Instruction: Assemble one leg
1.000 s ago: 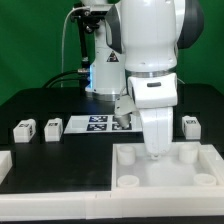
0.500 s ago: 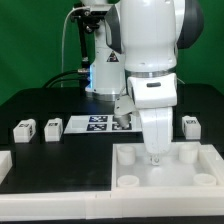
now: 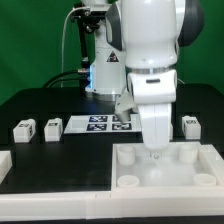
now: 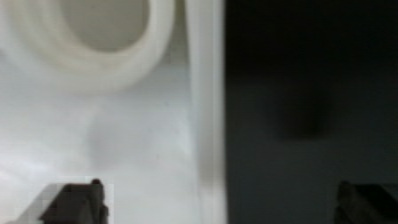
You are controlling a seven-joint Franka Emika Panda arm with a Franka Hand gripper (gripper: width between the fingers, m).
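Exterior view: three legs in sight, none gripped; small white blocks, each with a black-and-white square tag on its top face. Lone leg (image 3: 190, 125) on the black table (image 3: 70, 150), just beyond the far corner of the large white tray-like piece (image 3: 170, 200) on the exterior view's right; looks taller than wide, lying flat, long axis pointing away from the camera. Outer leg (image 3: 22, 129) and inner leg (image 3: 52, 127) side by side but apart, well off the tray-like piece's far corner toward the exterior view's left; both about as tall as wide or taller; long axis too small to tell for sure; tags likewise on top. Marker board (image 3: 92, 124) flat on the table beyond the tray-like piece's far edge, next to the inner leg. Gripper (image 3: 152, 150) pointing straight down over the tray-like piece, near the middle of its far rim; fingertips lost there, white on white.

Wrist view: gripper (image 4: 217, 205) spread wide; dark fingertips (image 4: 71, 202) at opposite sides of the picture; gap between them bare, hold on nothing; beneath, a round socket (image 4: 107, 30) of the tray-like piece, then its straight edge, then black table.
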